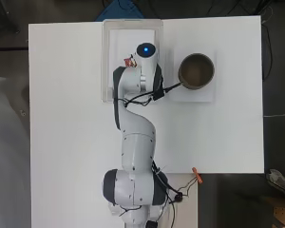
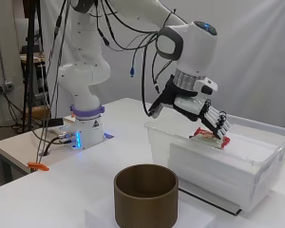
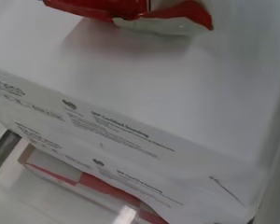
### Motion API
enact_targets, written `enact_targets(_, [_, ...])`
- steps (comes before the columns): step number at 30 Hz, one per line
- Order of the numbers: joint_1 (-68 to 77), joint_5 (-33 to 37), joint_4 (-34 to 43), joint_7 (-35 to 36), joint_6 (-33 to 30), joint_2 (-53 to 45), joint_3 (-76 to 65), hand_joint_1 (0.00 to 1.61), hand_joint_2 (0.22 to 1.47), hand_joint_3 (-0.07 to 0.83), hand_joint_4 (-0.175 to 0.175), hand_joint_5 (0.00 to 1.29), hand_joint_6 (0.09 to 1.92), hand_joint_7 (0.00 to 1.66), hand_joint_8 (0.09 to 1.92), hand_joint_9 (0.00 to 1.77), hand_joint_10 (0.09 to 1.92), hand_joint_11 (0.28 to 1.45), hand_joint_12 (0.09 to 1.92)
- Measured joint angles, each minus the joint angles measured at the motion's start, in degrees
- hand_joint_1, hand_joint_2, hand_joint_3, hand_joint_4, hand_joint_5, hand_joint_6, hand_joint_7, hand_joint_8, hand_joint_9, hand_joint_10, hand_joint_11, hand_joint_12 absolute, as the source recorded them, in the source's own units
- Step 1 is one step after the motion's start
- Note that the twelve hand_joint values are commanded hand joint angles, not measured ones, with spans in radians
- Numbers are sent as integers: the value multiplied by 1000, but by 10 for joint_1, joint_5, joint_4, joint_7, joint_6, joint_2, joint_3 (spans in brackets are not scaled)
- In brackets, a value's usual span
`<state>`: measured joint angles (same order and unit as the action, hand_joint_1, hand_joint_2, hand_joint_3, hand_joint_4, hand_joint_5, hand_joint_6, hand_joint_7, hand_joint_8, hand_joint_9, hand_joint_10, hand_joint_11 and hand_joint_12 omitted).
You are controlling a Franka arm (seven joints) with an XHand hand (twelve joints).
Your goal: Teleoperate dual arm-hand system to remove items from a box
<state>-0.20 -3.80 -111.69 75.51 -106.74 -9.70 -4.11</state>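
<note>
The hand (image 2: 199, 110) is positioned over the clear plastic box (image 2: 256, 161) at the far side of the worktop (image 2: 52, 190), with its fingers (image 2: 217, 121) curled down onto a red and white packet (image 2: 210, 136); the packet appears pinched under the fingertips, at rim height or just above it. In the wrist view the packet (image 3: 130, 11) sits just above the flat top of a stack of white wrapped packs (image 3: 144, 93) inside the box; contact with that stack cannot be confirmed. The packet is judged to be light, thin and soft, with a crinkled film wrapper that is likely slippery and easily deformed. Recommended hold: across the short dimension near the middle, not at a loose corner or sealed edge. Its long axis appears to lie roughly level and along the length of the box in the side view; the exact heading cannot be determined. A brown cylindrical container (image 2: 146, 194) stands open-topped on a white block beside the box.
</note>
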Motion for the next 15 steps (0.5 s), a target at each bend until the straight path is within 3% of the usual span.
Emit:
enact_targets(1, [-1, 9, 15, 16, 13, -18, 2, 573, 905, -10, -16, 198, 87, 266, 87, 377, 87, 449, 87])
enact_targets(2, [-2, 12, 28, 25, 28, -32, 5, 843, 972, -7, -48, 407, 460, 518, 331, 624, 283, 561, 87])
enact_targets(3, [0, 6, 45, 27, 48, -46, 10, 936, 1063, 3, 4, 587, 836, 777, 893, 916, 892, 741, 620])
enact_targets(4, [3, -4, 54, 22, 62, -52, 14, 961, 1123, 5, 74, 704, 1040, 963, 1360, 1157, 1360, 905, 1177])
enact_targets(5, [3, -12, 56, 17, 66, -54, 14, 965, 1156, 4, 122, 769, 1139, 1046, 1644, 1282, 1637, 986, 1529])
enact_targets(7, [1, -14, 49, 26, 54, -54, 12, 958, 1184, 2, 163, 813, 1214, 1032, 1873, 1310, 1856, 994, 1811])
enact_targets(9, [-2, 3, 29, 70, 28, -42, 11, 951, 1196, 1, 173, 813, 1242, 986, 1855, 1249, 1908, 936, 1861])
enact_targets(11, [-4, 17, 6, 120, 4, -5, 9, 946, 1202, 0, 175, 807, 1254, 955, 1702, 1182, 1850, 864, 1824])
enact_targets(12, [-4, 21, 3, 127, -5, 15, 10, 840, 1173, -5, 130, 710, 966, 859, 1321, 1051, 1511, 738, 1553])
enact_targets(13, [-4, 25, 2, 128, -11, 32, 10, 673, 1111, -9, 80, 584, 608, 734, 839, 891, 997, 638, 1056])
enact_targets(14, [-4, 28, 4, 122, -13, 48, 10, 608, 1081, -6, 51, 548, 349, 715, 479, 833, 588, 607, 625])
enact_targets(15, [-4, 30, 9, 105, -6, 61, 11, 511, 989, -14, 27, 364, 181, 486, 249, 606, 311, 540, 332])
